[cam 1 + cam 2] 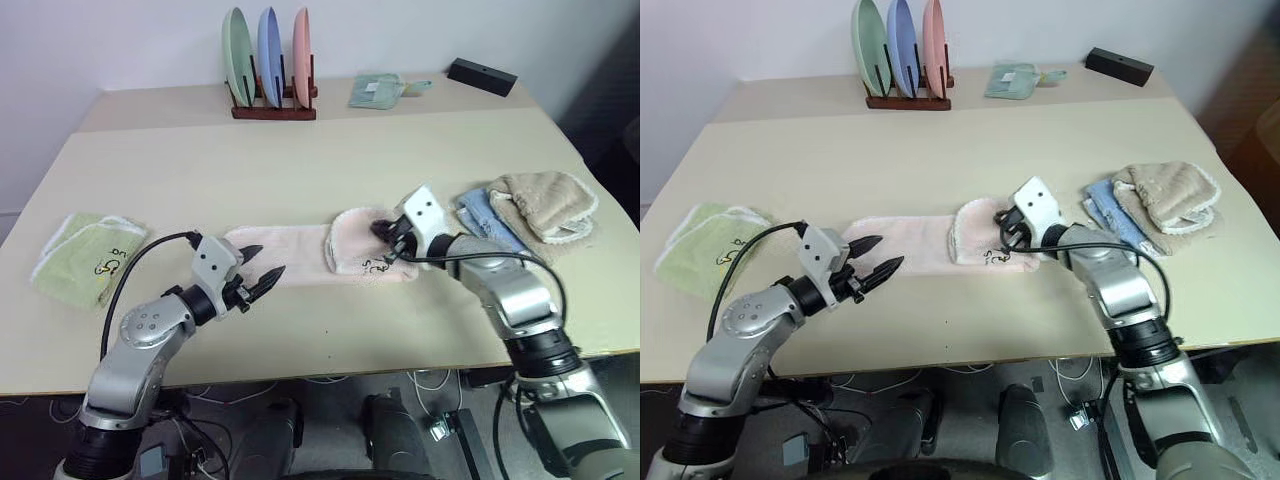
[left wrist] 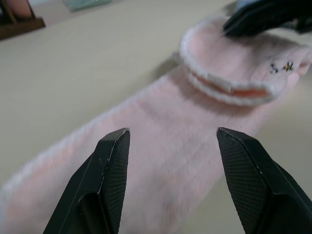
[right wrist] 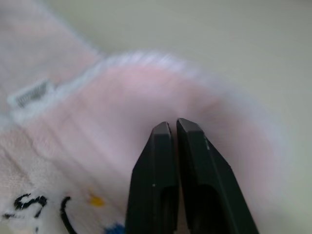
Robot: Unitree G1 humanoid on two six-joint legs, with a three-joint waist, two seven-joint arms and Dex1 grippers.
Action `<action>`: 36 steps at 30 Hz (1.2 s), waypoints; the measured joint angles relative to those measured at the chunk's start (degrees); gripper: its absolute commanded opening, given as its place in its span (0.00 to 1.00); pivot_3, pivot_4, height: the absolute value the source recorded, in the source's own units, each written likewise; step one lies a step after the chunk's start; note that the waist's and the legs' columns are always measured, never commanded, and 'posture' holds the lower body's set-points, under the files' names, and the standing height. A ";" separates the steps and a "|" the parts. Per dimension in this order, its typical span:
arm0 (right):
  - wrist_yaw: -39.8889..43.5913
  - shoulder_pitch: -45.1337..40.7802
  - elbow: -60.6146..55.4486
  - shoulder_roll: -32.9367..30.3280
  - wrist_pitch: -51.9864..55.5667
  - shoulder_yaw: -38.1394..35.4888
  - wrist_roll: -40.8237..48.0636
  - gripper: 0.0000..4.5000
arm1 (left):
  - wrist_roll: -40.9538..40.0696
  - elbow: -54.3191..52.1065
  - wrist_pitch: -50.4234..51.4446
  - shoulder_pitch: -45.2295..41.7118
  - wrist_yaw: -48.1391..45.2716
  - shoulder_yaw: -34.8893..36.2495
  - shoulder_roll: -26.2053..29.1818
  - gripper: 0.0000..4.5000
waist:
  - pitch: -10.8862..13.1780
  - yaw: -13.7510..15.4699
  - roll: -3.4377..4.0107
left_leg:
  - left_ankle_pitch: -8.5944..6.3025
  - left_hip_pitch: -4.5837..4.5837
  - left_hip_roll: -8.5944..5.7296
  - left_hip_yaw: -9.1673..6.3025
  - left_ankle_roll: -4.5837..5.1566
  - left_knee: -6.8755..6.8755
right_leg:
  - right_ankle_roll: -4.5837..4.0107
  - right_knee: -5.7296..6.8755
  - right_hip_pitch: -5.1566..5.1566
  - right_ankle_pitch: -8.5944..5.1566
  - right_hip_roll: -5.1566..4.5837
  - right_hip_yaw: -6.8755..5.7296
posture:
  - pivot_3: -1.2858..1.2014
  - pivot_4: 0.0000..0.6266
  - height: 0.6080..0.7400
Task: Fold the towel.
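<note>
— Start with the right gripper [image 1: 390, 238]. What is it doing?

— Its two black fingers [image 3: 168, 161] are pressed together with thin cloth between them. The tips grip the folded-over end of the pink towel [image 1: 300, 250], near the rounded white-trimmed edge. The forearm reaches in from the robot's right, angled down and toward the middle of the table [image 1: 300, 170].

— And the left gripper [image 1: 262, 268]?

— Its jaws stand well apart and hold nothing. It points nearly level, forward and to the right, just at the towel's near left end. From its wrist the pink strip runs away between the two fingers [image 2: 112, 165]. The elbow is bent, the arm coming up from below the table's front edge.

— How does the towel lie?

— As a long strip across the middle of the table, with its right end doubled back on top of itself; a small dark embroidered logo [image 1: 368, 265] shows on that flap.

— Anything else around?

— A green towel [image 1: 85, 255] lies well apart at the robot's left. Blue [image 1: 485, 222] and beige [image 1: 545, 205] cloths lie just beyond the right arm. At the back stand a rack of three plates [image 1: 268, 60], a small dustpan and a black box [image 1: 481, 76].
</note>
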 measured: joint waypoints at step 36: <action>15.74 1.77 -17.08 -2.52 -10.02 1.43 -0.07 1.00 | -43.74 3.50 26.44 -4.38 48.76 23.14 -23.72 0.61 | -0.12 1.57 -0.13 | 0.01 0.07 -0.02 -0.04 -0.05 0.16 | 0.02 -0.01 0.20 -0.02 0.01 0.00 | 0.52 0.24 0.98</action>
